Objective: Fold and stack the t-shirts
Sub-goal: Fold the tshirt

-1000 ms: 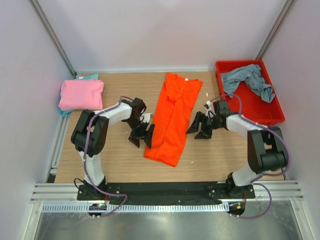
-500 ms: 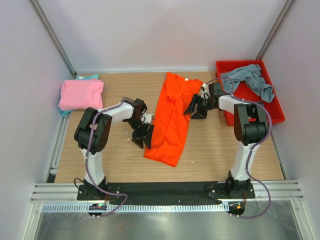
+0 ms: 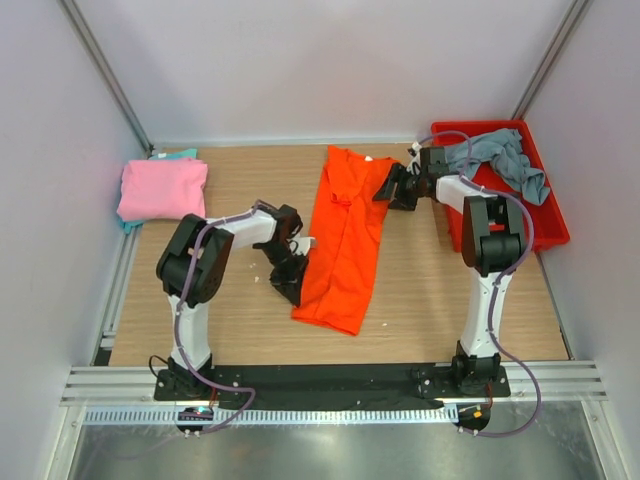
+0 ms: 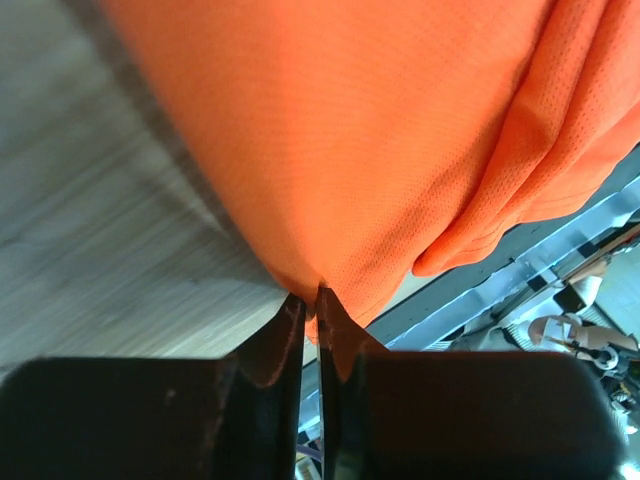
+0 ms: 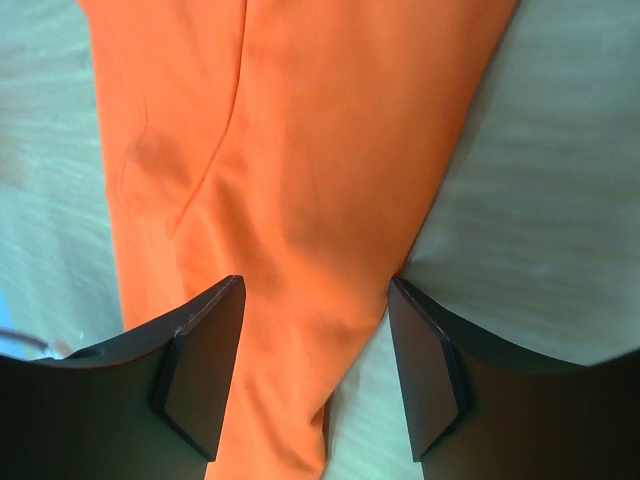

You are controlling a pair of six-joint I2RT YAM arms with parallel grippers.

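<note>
An orange t-shirt (image 3: 345,235) lies folded into a long strip down the middle of the table. My left gripper (image 3: 297,285) sits at its lower left edge. In the left wrist view the jaws (image 4: 310,297) are shut, pinching the orange t-shirt's (image 4: 380,130) edge. My right gripper (image 3: 390,188) is at the shirt's far right edge, open. In the right wrist view its fingers (image 5: 315,290) straddle the orange cloth (image 5: 290,150) without closing on it. A pink t-shirt (image 3: 162,188) lies folded at the far left on a teal one (image 3: 182,154). A grey-blue t-shirt (image 3: 500,160) is crumpled in the bin.
The red plastic bin (image 3: 540,225) stands at the far right, just to the right of my right gripper. Grey walls close in the table on the left, back and right. A metal rail (image 3: 330,385) runs along the near edge by the arm bases.
My left gripper has shut on the orange shirt's lower left edge. My right arm has swung away from me to the shirt's upper right edge, still open.
</note>
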